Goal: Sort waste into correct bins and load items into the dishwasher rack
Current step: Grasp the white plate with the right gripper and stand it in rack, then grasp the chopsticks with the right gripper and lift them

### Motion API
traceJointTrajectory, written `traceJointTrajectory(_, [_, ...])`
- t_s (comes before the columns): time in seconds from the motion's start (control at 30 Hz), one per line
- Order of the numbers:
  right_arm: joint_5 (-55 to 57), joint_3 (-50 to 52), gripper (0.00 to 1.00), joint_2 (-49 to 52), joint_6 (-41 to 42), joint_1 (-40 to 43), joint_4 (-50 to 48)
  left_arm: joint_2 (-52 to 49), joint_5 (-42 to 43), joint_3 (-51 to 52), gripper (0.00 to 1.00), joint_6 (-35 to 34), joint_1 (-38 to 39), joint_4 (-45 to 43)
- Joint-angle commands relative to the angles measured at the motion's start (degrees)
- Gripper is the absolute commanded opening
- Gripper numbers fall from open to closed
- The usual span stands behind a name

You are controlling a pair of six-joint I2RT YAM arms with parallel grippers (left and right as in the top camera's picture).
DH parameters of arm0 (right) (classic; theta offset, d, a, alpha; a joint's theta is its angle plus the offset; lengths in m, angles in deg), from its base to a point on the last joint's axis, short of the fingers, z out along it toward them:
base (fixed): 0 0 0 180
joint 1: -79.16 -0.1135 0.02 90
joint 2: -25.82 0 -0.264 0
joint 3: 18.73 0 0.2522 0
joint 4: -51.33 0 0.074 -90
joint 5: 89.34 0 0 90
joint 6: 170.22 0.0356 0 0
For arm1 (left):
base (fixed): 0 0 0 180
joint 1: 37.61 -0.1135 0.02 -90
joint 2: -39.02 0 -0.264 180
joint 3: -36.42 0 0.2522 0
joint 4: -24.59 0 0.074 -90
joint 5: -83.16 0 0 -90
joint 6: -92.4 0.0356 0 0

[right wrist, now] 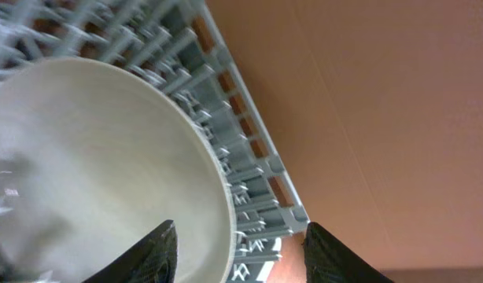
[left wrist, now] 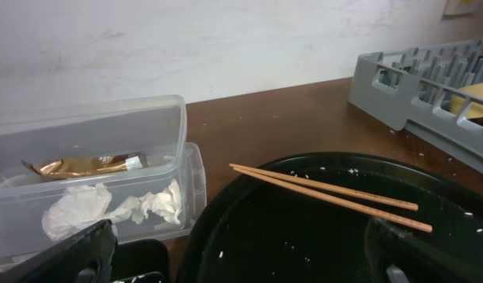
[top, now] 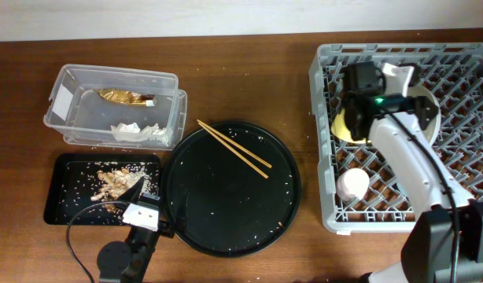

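Left arm: low at the table's near edge, aimed across the round black tray (top: 226,206).
Left gripper (left wrist: 241,236): my fingers are spread wide, holding nothing.
Chopsticks (left wrist: 328,192): on that tray, just ahead.
Clear tub (left wrist: 84,126): farther left, holding tissue (left wrist: 76,211) and wrapper (left wrist: 72,167).
Right arm: stretched over the rack (top: 462,71).
Right gripper (right wrist: 240,229): my fingers are parted, and the plate (right wrist: 92,157) rim lies between them; contact unclear.

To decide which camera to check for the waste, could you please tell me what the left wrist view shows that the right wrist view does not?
Only the left wrist: the clear tub holding crumpled tissue and a golden wrapper, and chopsticks lying on the round black tray. Only the right wrist: a pale plate, seen close. Both: the grey dishwasher rack and brown table.
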Motion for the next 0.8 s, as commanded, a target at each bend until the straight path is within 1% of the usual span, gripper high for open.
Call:
traceJointTrajectory(0.0, [-1.14,-3.08,0.58,-2.19,0.2,-6.86,0.98,0.42,-0.22,0.55,1.0,0.87,0.22,-0.33])
traceJointTrajectory(0.03, [-2.82,-3.91,0.58,-2.69,0.22,-8.96,2.03,0.42,-0.22,0.55,1.0,0.87,0.22,-0.33])
traceJointTrajectory(0.1, [-10.56,-5.95,0.58,-3.72,0.26,-13.27,5.62,0.42,-0.22,0.55,1.0,0.87,0.22,-0.33])
traceJointTrajectory(0.13, [-16.33,-6.75,0.58,-3.96,0.37,-14.84,7.17,0.42,-0.22,0.55,1.0,0.87,0.22,-0.33])
traceJointTrajectory(0.17, [-24.13,-7.32,0.58,-4.02,0.44,-16.31,8.48,0.42,-0.22,0.55,1.0,0.87,0.22,-0.33])
traceJointTrajectory(0.23, [-44.52,-7.5,0.57,-4.04,0.44,-18.62,10.1,0.42,-0.22,0.55,1.0,0.87,0.22,-0.31])
traceJointTrajectory(0.3, [-67.52,-6.95,0.57,-3.69,0.44,-20.22,10.36,0.42,-0.22,0.55,1.0,0.87,0.22,-0.33])
traceJointTrajectory(0.33, [-75.34,-6.19,0.57,-3.28,0.42,-21.07,9.53,0.42,-0.22,0.55,1.0,0.87,0.22,-0.33])
traceJointTrajectory(0.37, [-81.15,-4.44,0.53,-2.27,0.42,-22.62,7.17,0.42,-0.22,0.55,1.0,0.87,0.22,-0.33])
traceJointTrajectory(0.47, [-79.32,-0.9,0.47,1.4,0.2,-26.43,1.62,0.42,-0.22,0.55,1.0,0.87,0.22,-0.33])
traceJointTrajectory(0.5, [-74.55,0.26,0.45,5.35,-0.52,-28.26,-1.81,0.42,-0.22,0.55,1.0,0.87,0.22,-0.33])
traceJointTrajectory(0.57, [-71.36,0.24,0.44,9.07,-3.02,-28.89,-4.22,0.42,-0.22,0.55,1.0,0.87,0.22,-0.33])
traceJointTrajectory(0.63, [-71.25,0.24,0.41,12.85,-4.37,-28.89,-6.32,0.42,-0.22,0.55,1.0,0.87,0.22,-0.33])
traceJointTrajectory(0.67, [-71.21,0.26,0.39,14.1,-4.85,-28.89,-6.86,0.42,-0.22,0.55,1.0,0.87,0.22,-0.31])
traceJointTrajectory(0.7, [-70.07,0.26,0.31,16.04,-6.05,-28.89,-8.09,0.42,-0.22,0.55,1.0,0.87,0.22,-0.33])
traceJointTrajectory(0.73, [-66.25,0.24,0.31,17.49,-6.1,-28.89,-9.4,0.42,-0.22,0.55,1.0,0.87,0.22,-0.33])
traceJointTrajectory(0.77, [-65.0,0.26,0.31,18.18,-6.56,-28.89,-9.75,0.42,-0.22,0.55,1.0,0.87,0.22,-0.33])
